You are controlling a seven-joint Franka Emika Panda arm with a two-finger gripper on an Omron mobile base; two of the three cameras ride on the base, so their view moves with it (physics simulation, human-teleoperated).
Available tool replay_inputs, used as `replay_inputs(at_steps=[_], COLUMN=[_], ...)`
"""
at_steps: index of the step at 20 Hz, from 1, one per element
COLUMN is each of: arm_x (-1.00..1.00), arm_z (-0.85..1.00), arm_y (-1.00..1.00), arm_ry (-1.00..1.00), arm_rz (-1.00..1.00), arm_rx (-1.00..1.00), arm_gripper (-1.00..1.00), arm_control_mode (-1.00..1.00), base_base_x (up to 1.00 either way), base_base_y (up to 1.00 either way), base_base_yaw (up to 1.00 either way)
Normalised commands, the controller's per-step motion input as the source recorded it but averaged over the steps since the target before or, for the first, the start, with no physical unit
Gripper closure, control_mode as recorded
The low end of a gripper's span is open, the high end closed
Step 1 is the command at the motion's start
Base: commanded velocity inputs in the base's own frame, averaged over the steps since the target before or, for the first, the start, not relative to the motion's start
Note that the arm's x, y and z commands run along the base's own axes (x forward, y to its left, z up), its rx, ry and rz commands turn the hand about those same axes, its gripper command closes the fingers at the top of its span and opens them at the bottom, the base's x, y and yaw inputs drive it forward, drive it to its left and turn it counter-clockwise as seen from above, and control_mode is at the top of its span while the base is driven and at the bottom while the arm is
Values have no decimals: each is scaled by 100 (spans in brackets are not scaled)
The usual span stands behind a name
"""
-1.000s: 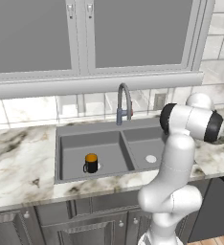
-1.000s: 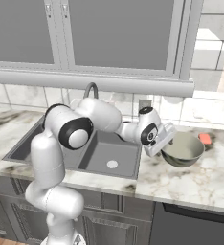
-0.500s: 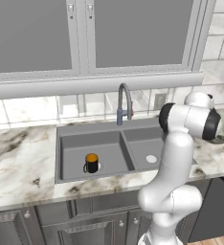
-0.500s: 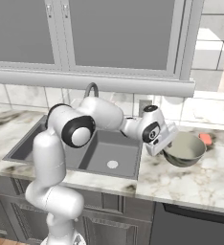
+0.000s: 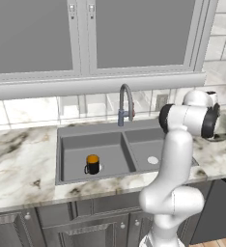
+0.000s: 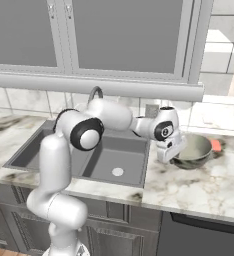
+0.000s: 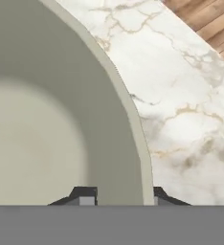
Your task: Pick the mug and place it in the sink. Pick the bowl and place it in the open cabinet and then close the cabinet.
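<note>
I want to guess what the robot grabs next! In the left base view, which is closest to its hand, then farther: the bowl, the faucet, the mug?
1. The bowl, right at the hand, on the right counter.
2. The faucet, behind the sink, mid-picture.
3. The mug, in the left basin.

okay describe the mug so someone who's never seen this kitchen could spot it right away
Find the dark grey double-basin sink set in the marble counter. The mug stands upright in its left basin, by the drain. It is small and black with a bright orange inside, unlike the wide pale bowl on the counter right of the sink.
</note>
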Motion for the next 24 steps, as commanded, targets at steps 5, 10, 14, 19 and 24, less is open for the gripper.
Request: replay_inputs(at_steps=[5, 10, 14, 19, 24], arm_x=[-45, -9, -28, -41, -47], arm_z=[-2, 67, 78, 55, 44], arm_y=[0, 8, 36, 45, 38], arm_ry=[3, 0, 1, -7, -14], arm_rz=[0, 5, 13, 20, 24], arm_rx=[1, 9, 11, 8, 2], arm_gripper=[100, 100, 100, 100, 100], arm_control_mode=[-100, -100, -100, -100, -100], base_base_x=[0, 0, 0, 0, 0], base_base_y=[0, 0, 0, 0, 0], base_base_yaw=[0, 0, 0, 0, 0])
